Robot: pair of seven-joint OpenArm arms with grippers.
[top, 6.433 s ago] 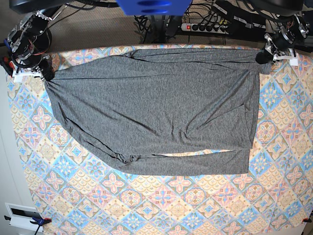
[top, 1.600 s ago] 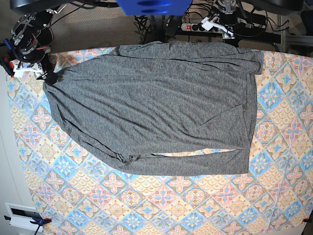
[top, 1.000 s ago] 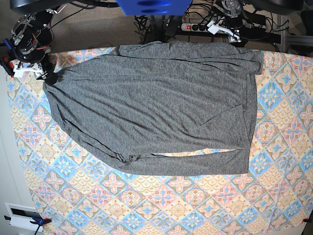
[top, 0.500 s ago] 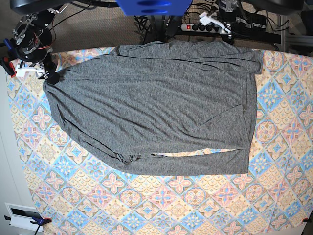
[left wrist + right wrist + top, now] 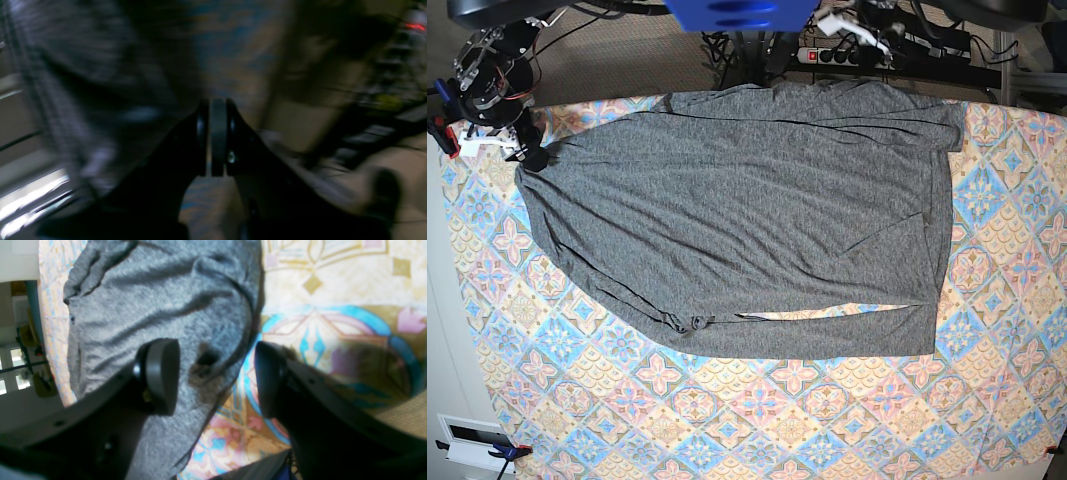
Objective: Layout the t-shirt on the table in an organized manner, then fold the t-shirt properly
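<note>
The base view shows the whole t-shirt (image 5: pixel 747 215) spread flat over the far half of the table (image 5: pixel 757 420), its top edge along the far edge and 1 corner close to the far left corner. The near half of the table and a strip along its right edge are bare cloth.

The right wrist view shows the right gripper (image 5: pixel 213 376) with its jaws wide apart, 1 pad over the shirt corner and the other over patterned cloth, gripping nothing. In the base view it sits at the far left corner.

The left wrist view is badly blurred, yet it shows the left gripper (image 5: pixel 213 133) pressed shut with nothing between its pads.

Beyond the far edge lie a power strip (image 5: pixel 847 55) and cables. A white box (image 5: pixel 472 440) sits off the near left corner.
</note>
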